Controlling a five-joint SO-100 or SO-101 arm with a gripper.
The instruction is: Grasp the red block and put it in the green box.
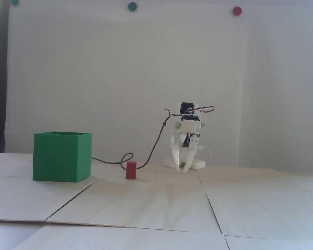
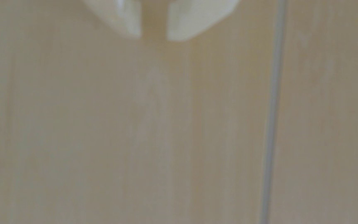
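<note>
My gripper [image 1: 181,170] points down at a slant toward the table [image 1: 156,203], fingertips close to the wood. My two fingers [image 1: 175,156] stand slightly apart with a narrow gap between the tips, pinching nothing.

Fixed view: one red block [image 1: 131,170] stands upright on the table, well to the left of my fingers and apart from them. One green box [image 1: 61,156] sits farther left again, beyond the block, open at the top; block and box do not touch. One dark cable [image 1: 151,153] runs from my arm down behind the block toward the box. On the wall [image 1: 156,78] I count three round dots: two green [image 1: 132,6], one red [image 1: 236,10].

Wrist view: it is blurred and shows only my two fingertips [image 2: 128,21] entering from the top edge, the small gap between them, and bare pale wood beneath. One seam [image 2: 274,112] between boards runs to the right of my fingers. Neither block nor box appears in this view, so their positions rest on the fixed view alone.
</note>
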